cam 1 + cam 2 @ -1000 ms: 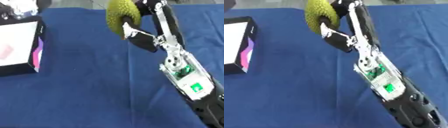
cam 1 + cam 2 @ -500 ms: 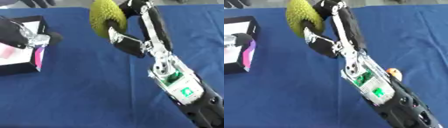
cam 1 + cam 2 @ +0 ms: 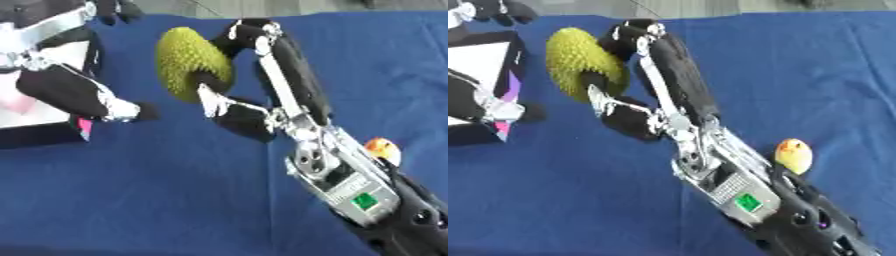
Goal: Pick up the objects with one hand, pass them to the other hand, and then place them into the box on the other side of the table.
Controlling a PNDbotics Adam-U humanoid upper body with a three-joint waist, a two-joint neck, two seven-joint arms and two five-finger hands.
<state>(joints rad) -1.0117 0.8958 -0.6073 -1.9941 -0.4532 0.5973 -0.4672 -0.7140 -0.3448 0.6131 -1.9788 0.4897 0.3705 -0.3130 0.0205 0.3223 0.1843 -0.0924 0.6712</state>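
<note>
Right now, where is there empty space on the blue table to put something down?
The near blue cloth, between the box and the right arm, is bare. So is the far right corner beyond the small yellow-orange fruit. It is crowded up top: the right hand holds the spiky yellow-green fruit close to the left hand by the box.

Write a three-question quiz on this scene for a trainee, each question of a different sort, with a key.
1. True or false: the right hand holds the spiky yellow-green fruit.
2. The box lies on which side of the blue table? A) robot's left B) robot's right C) centre
3. Fill in: beside the right forearm lies a small ____-and-orange fruit.

Key: 1 true; 2 A; 3 yellow.
</note>
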